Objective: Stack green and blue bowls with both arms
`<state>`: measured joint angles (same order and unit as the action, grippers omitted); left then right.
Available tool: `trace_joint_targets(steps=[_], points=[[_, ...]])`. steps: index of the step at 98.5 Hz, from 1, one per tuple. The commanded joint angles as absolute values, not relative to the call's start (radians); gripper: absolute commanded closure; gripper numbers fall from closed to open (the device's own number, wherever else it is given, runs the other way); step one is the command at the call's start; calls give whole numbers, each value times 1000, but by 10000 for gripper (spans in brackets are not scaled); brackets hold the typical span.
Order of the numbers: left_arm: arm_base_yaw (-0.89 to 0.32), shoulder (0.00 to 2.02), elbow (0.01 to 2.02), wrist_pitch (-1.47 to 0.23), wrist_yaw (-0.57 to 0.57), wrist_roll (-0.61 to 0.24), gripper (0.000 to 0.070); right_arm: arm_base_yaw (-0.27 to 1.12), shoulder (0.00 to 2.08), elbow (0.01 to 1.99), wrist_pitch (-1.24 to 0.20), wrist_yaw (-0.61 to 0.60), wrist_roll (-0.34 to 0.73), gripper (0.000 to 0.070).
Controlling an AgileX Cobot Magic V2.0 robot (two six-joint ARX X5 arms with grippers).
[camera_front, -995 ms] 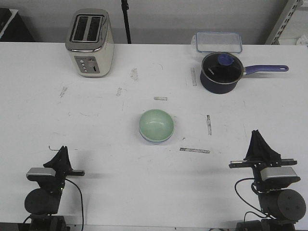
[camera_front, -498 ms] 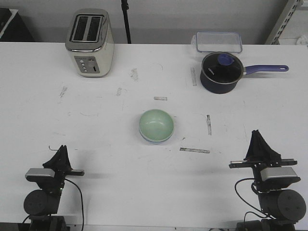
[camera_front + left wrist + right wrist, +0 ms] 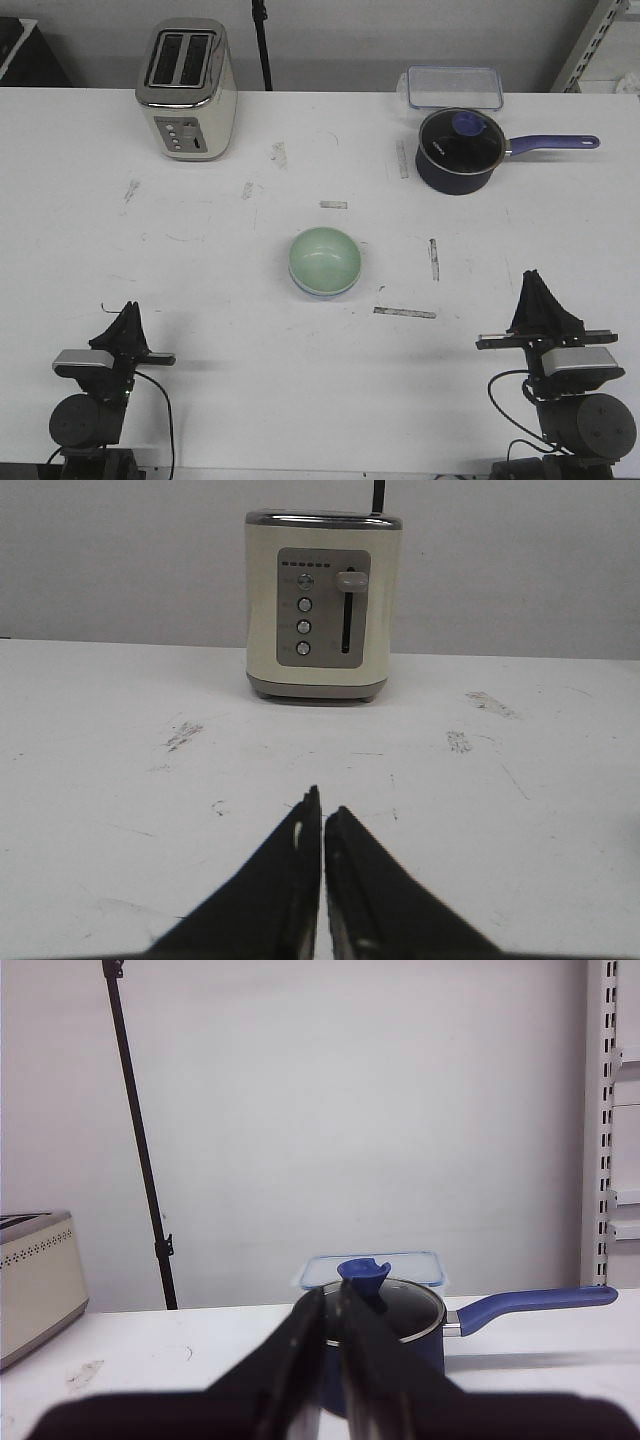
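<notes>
Cream toaster (image 3: 187, 89) upright at far left of white table (image 3: 200, 290), control panel facing forward. Dark saucepan (image 3: 459, 150) far right, glass lid on, purple handle pointing right. Clear lidded container (image 3: 454, 87) just behind saucepan. Table surface scuffed, tape marks.

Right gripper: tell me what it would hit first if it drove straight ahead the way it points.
Probably the wall behind the saucepan. The right gripper, shut and empty, lines up with the pan in its wrist view but points slightly upward, above it, with only bare table between them in the front view. The height of its line is uncertain.
</notes>
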<state>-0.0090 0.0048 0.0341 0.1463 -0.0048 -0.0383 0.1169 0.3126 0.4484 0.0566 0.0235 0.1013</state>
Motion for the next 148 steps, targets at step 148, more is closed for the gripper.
trace_joint_targets(steps=[148], points=[[-10, 3, 12, 158, -8, -27, 699, -44, 1, 12, 106, -75, 48, 688]])
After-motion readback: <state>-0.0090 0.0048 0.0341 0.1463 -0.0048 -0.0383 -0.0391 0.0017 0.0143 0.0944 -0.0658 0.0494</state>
